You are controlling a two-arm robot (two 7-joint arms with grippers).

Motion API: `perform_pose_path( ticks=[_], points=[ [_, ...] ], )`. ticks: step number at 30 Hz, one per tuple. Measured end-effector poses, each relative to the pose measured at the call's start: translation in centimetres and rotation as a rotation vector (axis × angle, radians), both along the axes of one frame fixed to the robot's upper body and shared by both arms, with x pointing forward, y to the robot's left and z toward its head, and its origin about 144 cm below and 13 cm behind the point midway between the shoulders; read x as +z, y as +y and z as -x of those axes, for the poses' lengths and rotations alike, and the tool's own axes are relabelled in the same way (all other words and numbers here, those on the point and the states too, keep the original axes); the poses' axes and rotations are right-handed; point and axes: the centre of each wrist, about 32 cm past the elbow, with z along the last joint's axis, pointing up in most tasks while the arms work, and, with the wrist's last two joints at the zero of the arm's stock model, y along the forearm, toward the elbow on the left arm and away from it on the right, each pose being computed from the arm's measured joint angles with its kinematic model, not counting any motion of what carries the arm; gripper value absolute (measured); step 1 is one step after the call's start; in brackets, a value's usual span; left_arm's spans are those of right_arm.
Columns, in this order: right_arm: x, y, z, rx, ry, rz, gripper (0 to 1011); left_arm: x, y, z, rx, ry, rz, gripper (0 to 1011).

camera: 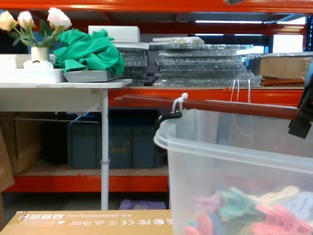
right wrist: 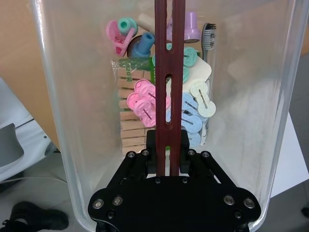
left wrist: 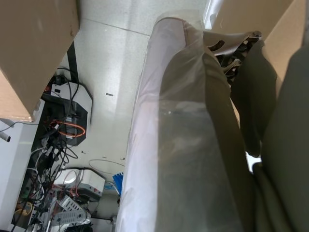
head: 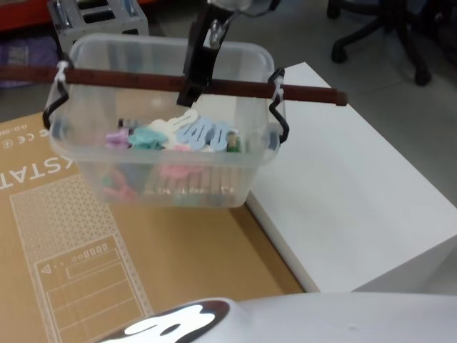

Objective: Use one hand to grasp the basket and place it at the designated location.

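The basket is a pale translucent tub with a dark red bar handle tied across its top. It holds pastel plastic clips and wooden pegs. My right gripper comes down from above and is shut on the middle of the handle, its black fingers clamped on either side. The basket sits over the right part of the cardboard box; I cannot tell whether its base touches the box. In the chest view the basket looms close, with my right gripper at the right edge.
A white table stands directly right of the basket and the box. Office chairs are behind it. The chest view shows orange shelving, a white side table and dark blue crates. The left wrist view faces the floor and cables.
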Motion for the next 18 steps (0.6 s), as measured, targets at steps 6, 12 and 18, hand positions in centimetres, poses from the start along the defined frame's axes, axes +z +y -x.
perform_pose_path(
  ticks=[6,12,18],
  points=[
    [-0.4,1.2,0.7,0.068,-0.003,0.011,233,0.0,0.0,0.0,0.000,0.000,0.000,0],
    [-1.1,2.9,1.5,0.180,-0.007,0.019,233,0.0,0.0,0.0,0.000,0.000,0.000,0],
    [-2.0,4.0,2.0,0.275,-0.011,0.022,233,0.0,0.0,0.0,0.000,0.000,0.000,0]
  ],
)
